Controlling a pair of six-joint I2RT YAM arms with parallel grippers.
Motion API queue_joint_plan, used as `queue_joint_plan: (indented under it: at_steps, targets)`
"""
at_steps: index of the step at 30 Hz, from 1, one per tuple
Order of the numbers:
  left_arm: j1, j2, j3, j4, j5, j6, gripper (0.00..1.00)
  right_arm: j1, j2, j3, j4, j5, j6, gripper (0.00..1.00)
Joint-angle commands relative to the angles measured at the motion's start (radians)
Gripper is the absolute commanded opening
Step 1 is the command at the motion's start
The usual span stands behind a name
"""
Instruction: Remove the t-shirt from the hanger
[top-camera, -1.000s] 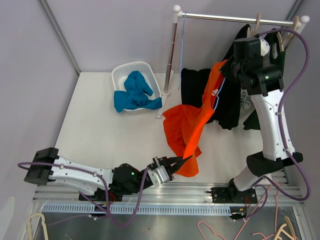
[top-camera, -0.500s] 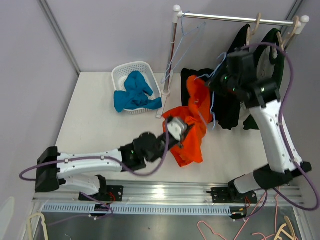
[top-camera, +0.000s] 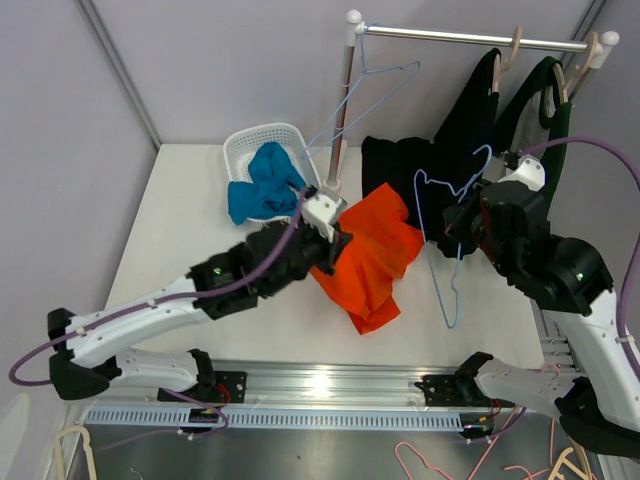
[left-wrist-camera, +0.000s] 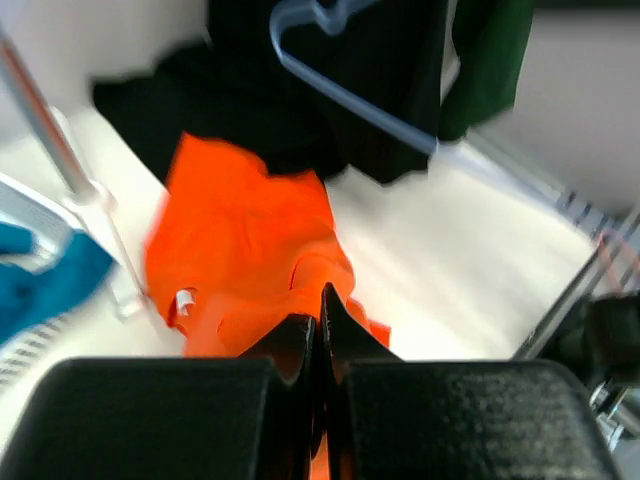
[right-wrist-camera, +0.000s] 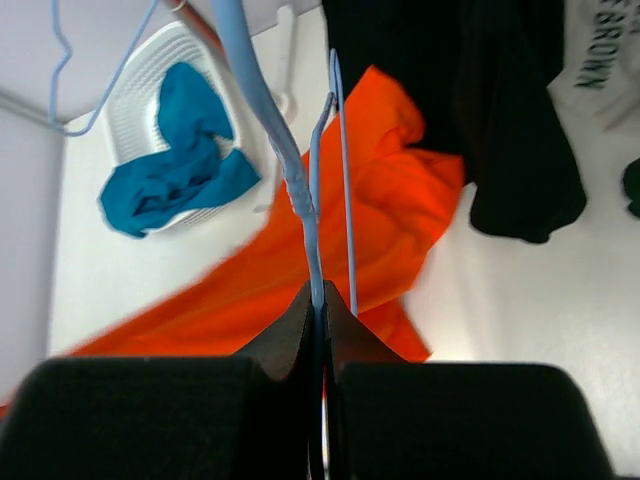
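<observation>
The orange t-shirt (top-camera: 370, 262) hangs from my left gripper above the white table, off the hanger; it also shows in the left wrist view (left-wrist-camera: 240, 250) and the right wrist view (right-wrist-camera: 380, 210). My left gripper (top-camera: 335, 243) is shut on the shirt's left edge (left-wrist-camera: 322, 300). My right gripper (top-camera: 462, 222) is shut on the light blue wire hanger (top-camera: 450, 245), held bare above the table right of the shirt; the wire runs up from the jaws in the right wrist view (right-wrist-camera: 300, 200).
A white basket (top-camera: 268, 172) with a teal garment stands at the back left. A rack pole (top-camera: 340, 110) carries another blue hanger (top-camera: 365, 85). Black (top-camera: 440, 170) and dark green garments (top-camera: 530, 110) hang at the back right.
The hanger has come free of the orange shirt. My right arm swung down and toward me with the bare hanger. My left gripper pulled the shirt back and left toward the basket.
</observation>
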Motion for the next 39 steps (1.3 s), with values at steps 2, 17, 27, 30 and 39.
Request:
queue_joint_plan:
  at_steps: [2,17,27,30,39]
  targets:
    - [0.078,-0.078,0.302,-0.116,0.031,0.073,0.01,0.005,0.017,-0.039,0.167,0.13,-0.112,0.0]
    - [0.264,0.177,0.994,0.097,0.29,0.534,0.01,-0.099,0.152,0.026,0.456,0.052,-0.288,0.0]
    - [0.284,0.148,1.023,0.151,0.389,0.581,0.01,-0.162,0.206,0.073,0.517,-0.017,-0.359,0.0]
    - [0.327,0.154,1.005,0.18,0.379,0.594,0.01,-0.182,0.224,0.076,0.534,-0.041,-0.367,0.0]
    - [0.779,0.305,1.048,0.24,0.528,0.212,0.01,-0.24,0.359,0.188,0.623,-0.15,-0.471,0.0]
